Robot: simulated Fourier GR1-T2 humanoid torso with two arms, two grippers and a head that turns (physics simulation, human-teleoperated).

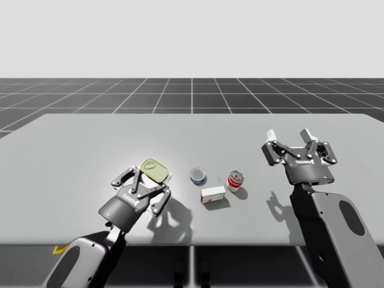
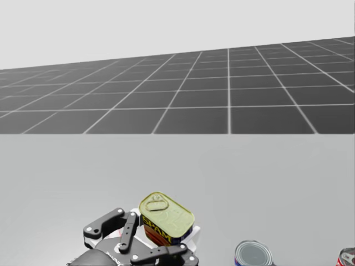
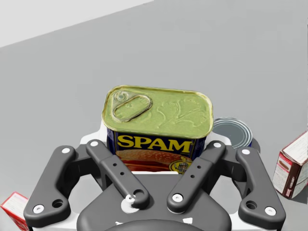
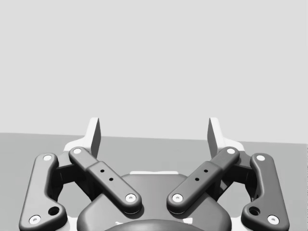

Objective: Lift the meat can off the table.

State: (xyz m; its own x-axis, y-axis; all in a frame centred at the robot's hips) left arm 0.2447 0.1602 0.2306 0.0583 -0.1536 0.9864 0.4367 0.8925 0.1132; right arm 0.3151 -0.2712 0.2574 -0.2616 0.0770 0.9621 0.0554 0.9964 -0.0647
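The meat can [image 1: 153,169] is a rectangular tin with a yellow-green lid and blue sides, at the table's front left. My left gripper [image 1: 150,178] is shut on it, one finger on each side. In the left wrist view the meat can [image 3: 159,125] stands upright between the white fingertips [image 3: 92,140], its underside hidden by the gripper [image 3: 155,144]. The head view has the same can [image 2: 166,217] in that gripper [image 2: 163,231]. My right gripper [image 1: 289,137] hovers open at the right, well away from the can, with nothing between its fingers [image 4: 154,134].
A blue round can [image 1: 198,176], a red round can [image 1: 234,180] and a small white and red box [image 1: 213,194] stand right of the meat can. The grey table [image 1: 90,138] has free room behind them. The table's front edge is close to my left arm.
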